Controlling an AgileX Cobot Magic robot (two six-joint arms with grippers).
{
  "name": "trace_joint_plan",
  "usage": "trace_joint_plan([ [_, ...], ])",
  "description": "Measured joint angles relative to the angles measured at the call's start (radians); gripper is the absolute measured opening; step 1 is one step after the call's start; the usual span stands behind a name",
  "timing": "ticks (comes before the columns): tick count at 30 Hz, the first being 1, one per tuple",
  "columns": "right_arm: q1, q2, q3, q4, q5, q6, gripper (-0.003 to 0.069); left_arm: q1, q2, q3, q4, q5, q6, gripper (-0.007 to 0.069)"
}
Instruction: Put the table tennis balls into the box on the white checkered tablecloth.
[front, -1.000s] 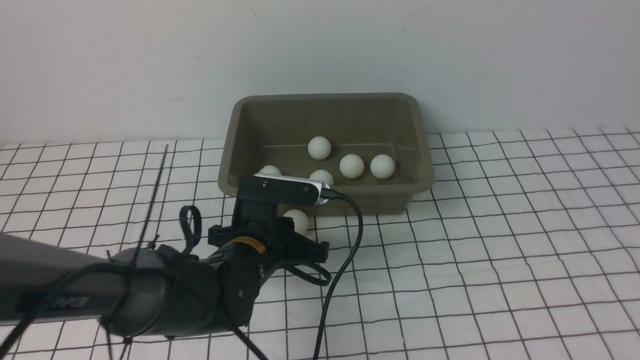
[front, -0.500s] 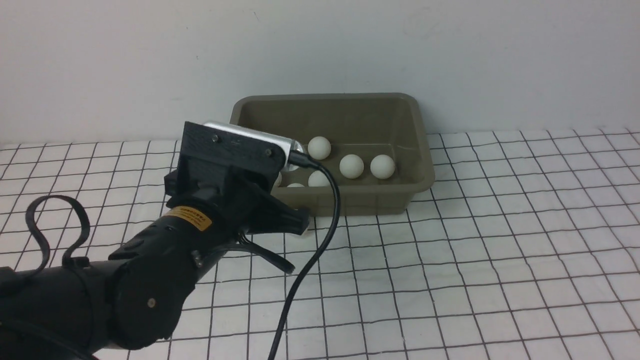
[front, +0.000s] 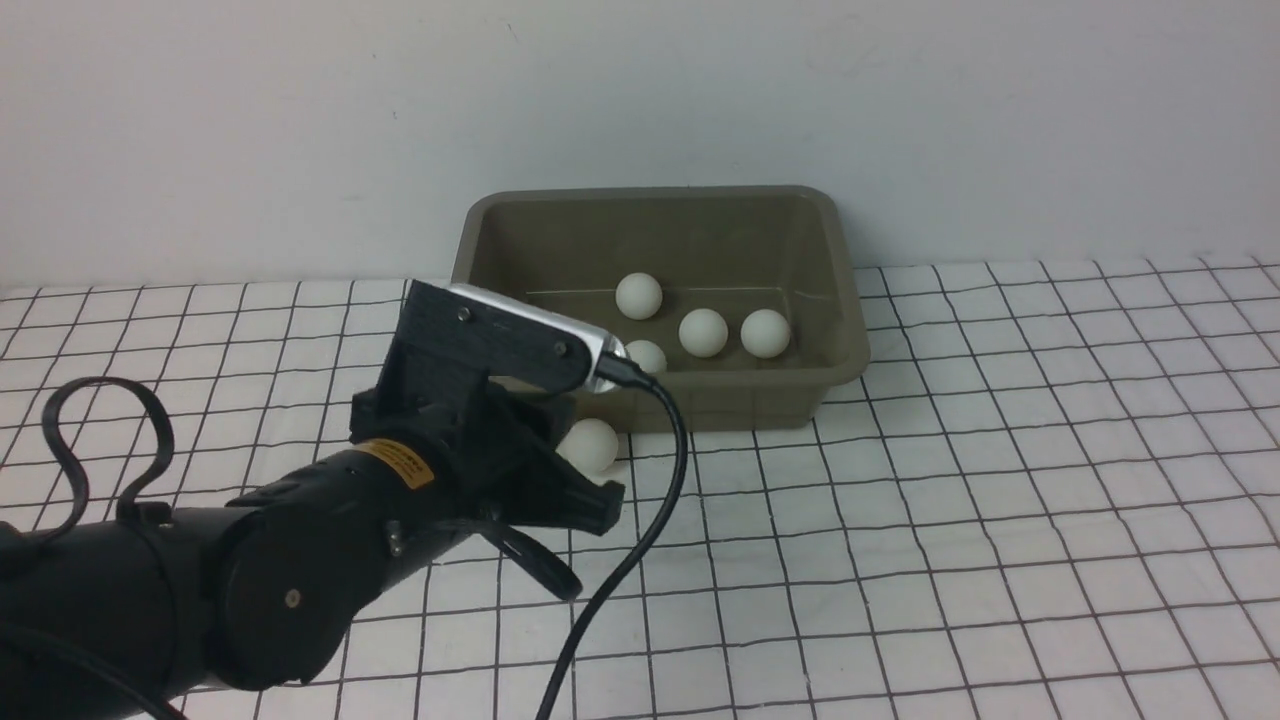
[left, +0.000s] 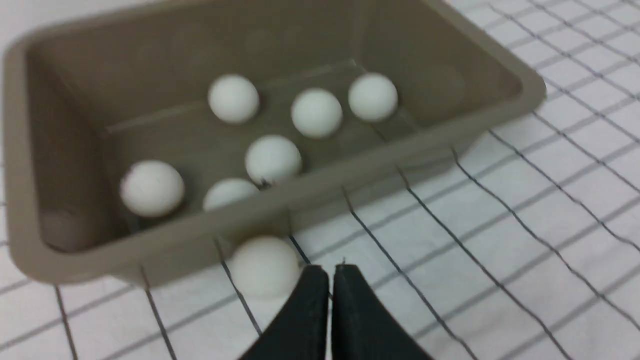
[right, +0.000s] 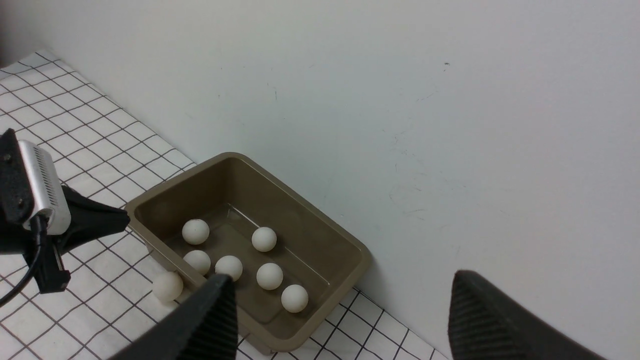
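The olive-grey box stands on the white checkered tablecloth against the wall. Several table tennis balls lie inside it, among them one at the back and two side by side. One ball rests on the cloth just outside the box's near wall. In the left wrist view my left gripper is shut and empty, its tips beside that outer ball, not around it. My right gripper is open and empty, high above the box.
My left arm with its camera cable covers the box's near left corner in the front view. The white wall rises directly behind the box.
My left wrist lifted and swung left, then came down a little toward the box's near wall. The ball on the cloth has stayed where it was. The right gripper stays open.
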Motion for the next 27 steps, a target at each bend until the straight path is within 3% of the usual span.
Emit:
trace_joint_plan([
  [8,0.0,0.0,0.0,0.001,0.005,0.017,0.0514,0.013,0.03,-0.003,0.005,0.098,-0.002,0.0072],
  [12,0.008,0.0,0.0,0.001,0.022,0.017,0.0514,0.035,0.08,-0.009,0.008,0.094,-0.003,0.0242],
  [13,0.017,0.0,0.0,0.0,0.022,0.017,0.0514,0.038,0.115,-0.01,0.009,0.068,-0.008,0.033],
  [18,0.046,0.0,0.0,0.0,0.021,0.017,0.0514,0.04,0.236,-0.036,0.008,0.028,-0.038,0.0494],
  [27,0.055,0.0,0.0,-0.006,0.02,0.017,0.0514,0.04,0.448,-0.215,0.012,0.077,-0.044,0.0532],
])
